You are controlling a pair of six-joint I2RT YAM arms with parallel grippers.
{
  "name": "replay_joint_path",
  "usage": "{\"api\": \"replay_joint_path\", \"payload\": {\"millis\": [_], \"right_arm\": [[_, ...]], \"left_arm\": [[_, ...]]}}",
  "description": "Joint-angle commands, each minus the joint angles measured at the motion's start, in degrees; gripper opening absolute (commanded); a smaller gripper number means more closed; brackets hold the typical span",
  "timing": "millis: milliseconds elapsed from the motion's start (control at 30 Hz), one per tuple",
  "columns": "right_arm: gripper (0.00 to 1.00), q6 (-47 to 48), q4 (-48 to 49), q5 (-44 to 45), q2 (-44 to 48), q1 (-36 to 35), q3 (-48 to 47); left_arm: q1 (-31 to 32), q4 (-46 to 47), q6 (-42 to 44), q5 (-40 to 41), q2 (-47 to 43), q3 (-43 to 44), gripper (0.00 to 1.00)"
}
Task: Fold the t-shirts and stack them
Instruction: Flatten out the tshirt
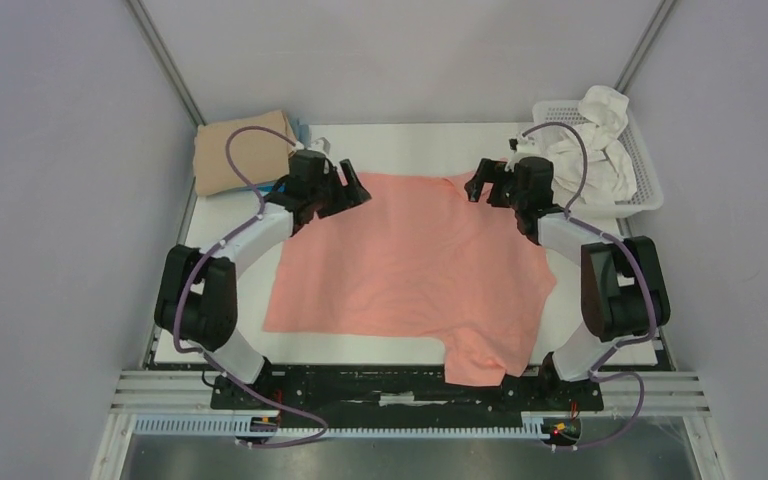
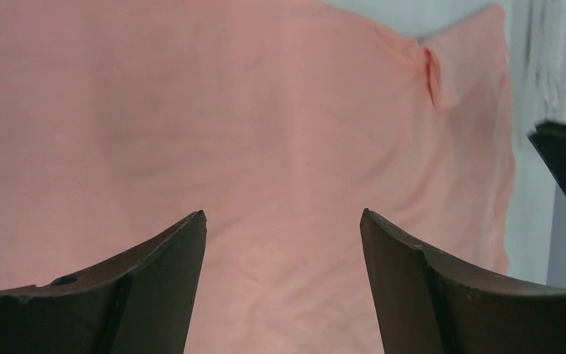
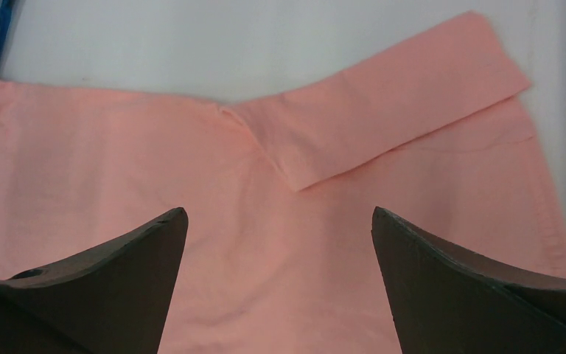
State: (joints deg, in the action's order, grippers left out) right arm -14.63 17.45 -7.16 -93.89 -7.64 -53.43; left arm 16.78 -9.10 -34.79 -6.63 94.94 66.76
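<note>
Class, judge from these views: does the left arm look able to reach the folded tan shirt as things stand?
Probably yes: the left gripper, open over the pink shirt, is close beside the tan shirt, with nothing between them.

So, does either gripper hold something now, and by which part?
Nothing is held. Both the left gripper and right gripper are open above the salmon-pink t-shirt.

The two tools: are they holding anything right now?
Left tool: open, holding nothing, over the salmon-pink t-shirt.
Right tool: open, holding nothing, over the same t-shirt.
</note>
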Motion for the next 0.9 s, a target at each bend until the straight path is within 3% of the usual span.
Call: {"api": "replay_joint_path", "payload": {"millis": [0,167,533,700,867], "right_arm": [[0.98,-5.7,4.1,-6.9,-3.1,-0.7,0.3],[0.98,-8.3,8.3,-10.3,-10.1,-1.6,-2.4],[0.98,-9.6,13.5,-9.6,-20.7,-2.0,-7.9],[0.98,-11.3,15.0,-9.9,-28.2,-2.2,-16.6],[0.98,-13.8,22.5,-7.0,-37.9,-2.4,-30.0]], "left_arm": [[7.2,4.7,-0.7,-3.0,-4.4,-7.4,0.82],[10.7,11.7,-1.7,-3.1,-4.5,-14.9,0.83],[10.8,10.0,-1.1,-0.2,0.0,-19.2,0.83],[10.7,6.9,1.4,2.3,-0.2,-20.1,0.83],[10.7,6.6,2.2,1.9,0.6,-20.7,0.83]]}}
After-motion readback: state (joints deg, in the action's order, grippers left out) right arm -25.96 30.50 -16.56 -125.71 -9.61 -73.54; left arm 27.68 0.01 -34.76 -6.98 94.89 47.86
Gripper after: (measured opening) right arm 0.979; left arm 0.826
